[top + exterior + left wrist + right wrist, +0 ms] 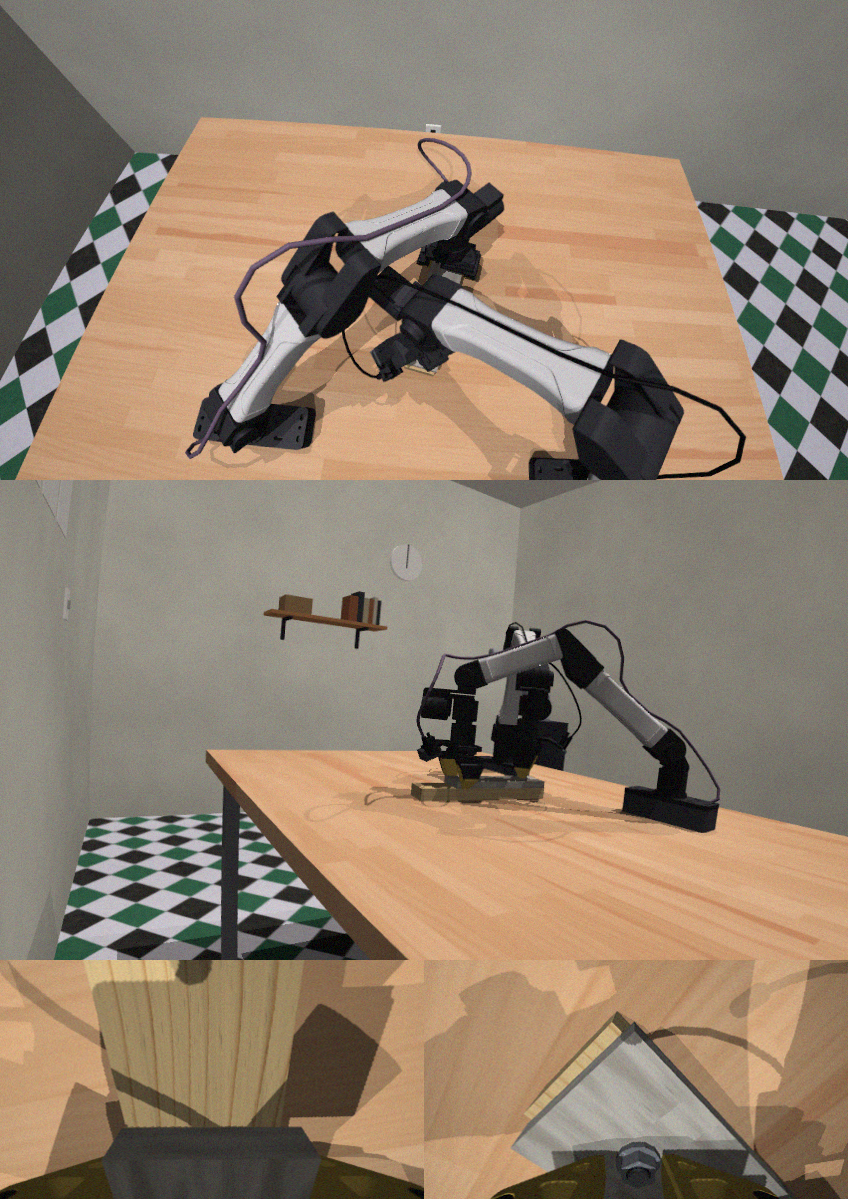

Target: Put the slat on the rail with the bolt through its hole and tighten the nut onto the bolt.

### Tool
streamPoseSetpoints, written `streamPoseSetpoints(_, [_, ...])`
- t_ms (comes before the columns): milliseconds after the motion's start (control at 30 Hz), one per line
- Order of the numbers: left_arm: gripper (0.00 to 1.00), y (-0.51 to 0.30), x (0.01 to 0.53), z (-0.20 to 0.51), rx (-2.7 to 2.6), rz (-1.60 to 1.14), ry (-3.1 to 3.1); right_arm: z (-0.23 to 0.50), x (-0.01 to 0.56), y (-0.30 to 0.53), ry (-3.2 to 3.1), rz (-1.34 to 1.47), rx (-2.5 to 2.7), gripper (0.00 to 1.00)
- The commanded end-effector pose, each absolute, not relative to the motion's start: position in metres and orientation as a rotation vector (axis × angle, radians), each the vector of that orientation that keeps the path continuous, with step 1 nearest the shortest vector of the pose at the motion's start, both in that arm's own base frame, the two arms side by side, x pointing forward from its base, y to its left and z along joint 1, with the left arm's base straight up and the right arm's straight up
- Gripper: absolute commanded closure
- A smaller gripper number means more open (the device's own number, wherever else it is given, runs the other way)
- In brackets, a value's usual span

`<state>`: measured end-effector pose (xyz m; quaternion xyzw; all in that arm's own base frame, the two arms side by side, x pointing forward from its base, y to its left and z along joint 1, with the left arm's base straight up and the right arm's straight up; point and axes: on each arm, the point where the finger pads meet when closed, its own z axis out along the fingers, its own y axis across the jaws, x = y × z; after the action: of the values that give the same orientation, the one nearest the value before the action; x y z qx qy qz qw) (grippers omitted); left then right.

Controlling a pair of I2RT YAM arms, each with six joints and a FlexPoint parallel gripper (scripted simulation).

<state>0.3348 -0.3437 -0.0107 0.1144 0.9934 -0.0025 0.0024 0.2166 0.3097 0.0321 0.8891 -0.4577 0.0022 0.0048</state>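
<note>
The grey slat lies along the top of the wooden rail, whose end shows past one slat edge in the right wrist view. The nut sits around the bolt, whose tip shows. How tight the nut is cannot be seen. My left gripper is shut on the slat's end, a finger on each side. My right gripper is open around the nut, with a narrow gap at one finger.
Both arms cross close together over the table in the top view, the left arm reaching beyond the right arm. Their loose cables loop outward. A wall shelf hangs behind.
</note>
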Motion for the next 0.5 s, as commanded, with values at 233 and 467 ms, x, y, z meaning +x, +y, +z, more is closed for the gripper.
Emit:
streamPoseSetpoints(233, [0.33, -0.3453, 0.3380, -0.0038, 0.364, -0.025, 3.099, 0.0368, 0.2184, 0.3125, -1.440, 0.007, 2.801, 0.85])
streamPoseSetpoints(467, [0.33, -0.3453, 0.3380, -0.0038, 0.364, -0.025, 3.099, 0.0368, 0.2184, 0.3125, -1.440, 0.007, 2.801, 0.86])
